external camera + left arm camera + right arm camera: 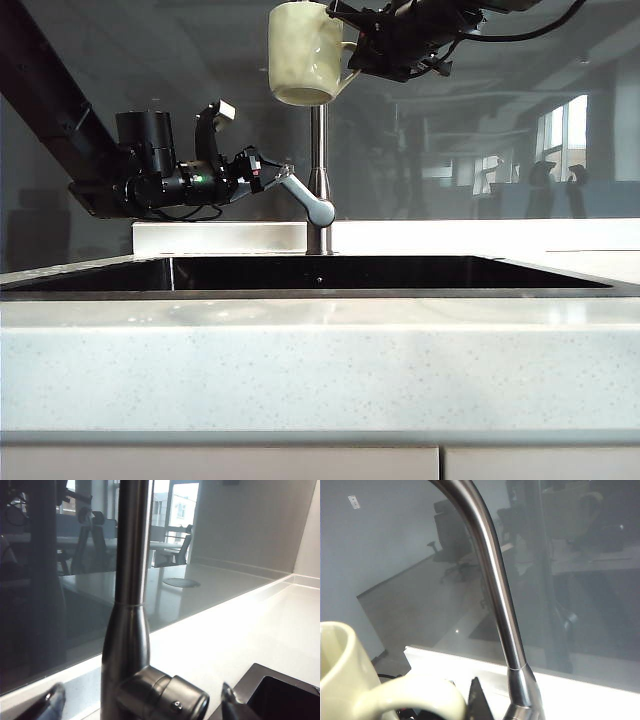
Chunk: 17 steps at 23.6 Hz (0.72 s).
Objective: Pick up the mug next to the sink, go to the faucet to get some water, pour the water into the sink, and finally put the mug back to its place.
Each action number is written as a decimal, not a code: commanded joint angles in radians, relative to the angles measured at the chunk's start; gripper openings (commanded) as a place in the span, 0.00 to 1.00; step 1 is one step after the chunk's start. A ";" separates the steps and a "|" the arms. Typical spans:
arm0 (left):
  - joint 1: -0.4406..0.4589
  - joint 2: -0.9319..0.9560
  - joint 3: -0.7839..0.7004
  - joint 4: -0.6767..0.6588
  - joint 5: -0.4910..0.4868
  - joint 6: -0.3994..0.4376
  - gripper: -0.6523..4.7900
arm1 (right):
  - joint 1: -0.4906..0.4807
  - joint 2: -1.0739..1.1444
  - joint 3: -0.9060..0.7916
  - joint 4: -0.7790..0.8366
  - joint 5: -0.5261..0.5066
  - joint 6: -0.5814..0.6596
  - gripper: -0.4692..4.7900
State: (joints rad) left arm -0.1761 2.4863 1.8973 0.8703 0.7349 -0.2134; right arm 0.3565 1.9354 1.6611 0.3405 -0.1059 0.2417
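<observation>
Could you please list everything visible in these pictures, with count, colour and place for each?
mug: one, pale cream, held upright by its handle high above the sink, in front of the faucet's upper stem.
faucet: one, brushed steel, standing behind the sink's back edge, lever angled toward the left.
sink: one, dark basin with thin metal rim, set in the countertop.
countertop: one, pale speckled, around the sink.
glass wall: one, dark and reflective, behind the counter.
right gripper: one, black, top of the exterior view, shut on the mug's handle.
left gripper: one, black, open, its fingers either side of the faucet's lever.
</observation>
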 commanded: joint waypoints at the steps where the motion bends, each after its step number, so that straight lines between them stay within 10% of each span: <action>1: 0.001 -0.003 0.005 0.006 -0.025 0.004 0.85 | 0.004 -0.020 0.014 0.083 -0.001 0.017 0.08; 17: 0.001 -0.003 0.005 -0.002 -0.055 0.006 0.85 | 0.004 -0.020 0.014 0.082 -0.001 0.017 0.08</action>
State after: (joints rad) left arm -0.1761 2.4863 1.8973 0.8696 0.6994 -0.2134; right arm 0.3576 1.9354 1.6611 0.3393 -0.1059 0.2398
